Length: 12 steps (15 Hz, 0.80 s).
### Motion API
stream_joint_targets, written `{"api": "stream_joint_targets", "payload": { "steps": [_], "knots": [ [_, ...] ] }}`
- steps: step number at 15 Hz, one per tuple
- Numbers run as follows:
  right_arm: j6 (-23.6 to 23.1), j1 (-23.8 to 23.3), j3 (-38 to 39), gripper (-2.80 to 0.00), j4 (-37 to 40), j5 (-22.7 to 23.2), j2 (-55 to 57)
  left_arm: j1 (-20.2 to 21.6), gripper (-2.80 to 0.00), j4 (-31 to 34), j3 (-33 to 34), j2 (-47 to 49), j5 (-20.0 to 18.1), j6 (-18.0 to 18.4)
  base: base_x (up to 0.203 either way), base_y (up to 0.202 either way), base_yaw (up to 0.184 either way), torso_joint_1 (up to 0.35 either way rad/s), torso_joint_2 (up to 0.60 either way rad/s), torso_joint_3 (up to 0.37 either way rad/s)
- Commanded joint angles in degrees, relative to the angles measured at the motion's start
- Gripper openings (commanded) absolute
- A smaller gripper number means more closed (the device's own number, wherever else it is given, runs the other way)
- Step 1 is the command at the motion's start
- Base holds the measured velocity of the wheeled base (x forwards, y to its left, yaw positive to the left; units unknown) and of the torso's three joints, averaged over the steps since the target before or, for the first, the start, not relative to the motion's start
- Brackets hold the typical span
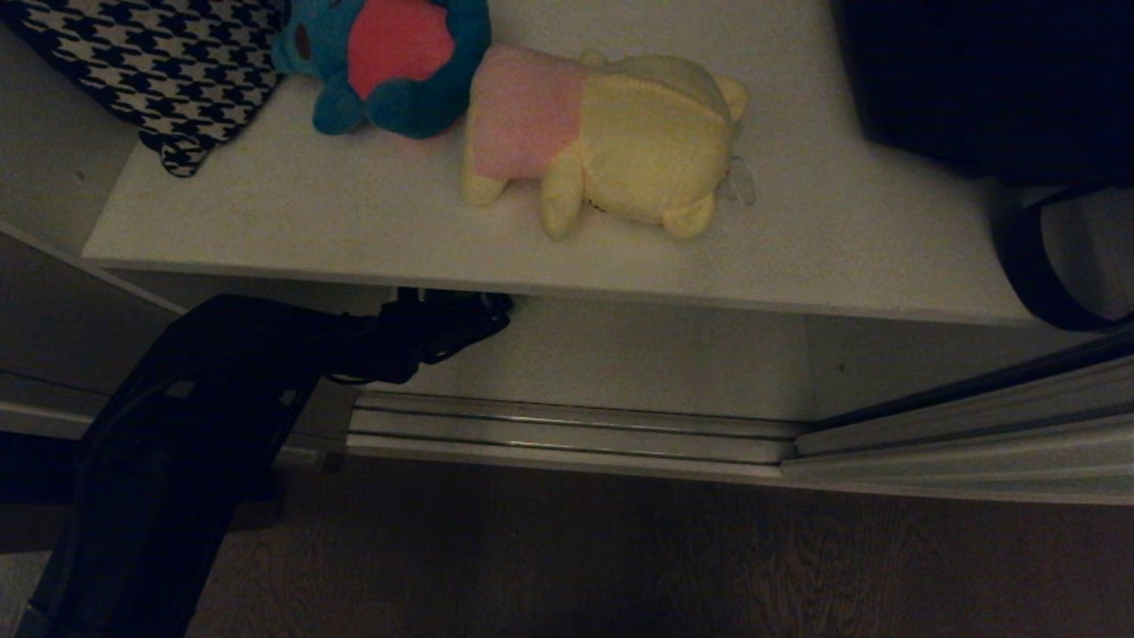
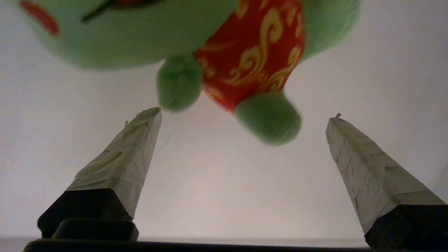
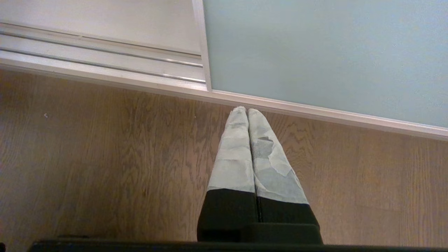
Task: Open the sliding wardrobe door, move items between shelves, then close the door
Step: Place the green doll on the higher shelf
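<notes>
The left arm [image 1: 204,425] reaches in under the upper shelf [image 1: 354,239], its gripper [image 2: 245,115] hidden there in the head view. In the left wrist view its 2 taped fingers [image 2: 126,157] stand wide apart and grip nothing. The green toy [image 2: 147,38] with its red cloth lies on the lower shelf [image 2: 224,196] just beyond the fingertips; one green paw looks close to a fingertip, though contact is hard to judge. On the upper shelf lie the blue toy [image 1: 390,62] and the yellow toy [image 1: 620,142], touching, between a houndstooth cloth [image 1: 159,71] and a black bag [image 1: 992,80]. The right gripper [image 3: 247,112] hangs over the wooden floor [image 3: 87,157], fingers pressed together, near the door [image 3: 315,52], which stands slid aside from the track [image 3: 105,59].
</notes>
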Motion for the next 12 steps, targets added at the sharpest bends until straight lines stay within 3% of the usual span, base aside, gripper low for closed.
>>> {"api": "stream_joint_targets", "payload": {
  "steps": [1,12],
  "knots": [
    [-0.02,0.04,0.01,-2.80,-0.04,0.02,-0.01,-0.08,0.00,1.40,-0.50,-0.19,-0.02,-0.36,0.000,0.000,0.000,0.000,0.00,0.000],
    [-0.02,0.04,0.01,-2.80,-0.04,0.02,-0.01,0.09,0.00,0.78,-2.15,3.32,-0.11,-0.53,0.000,0.000,0.000,0.000,0.00,0.000]
  ]
}}
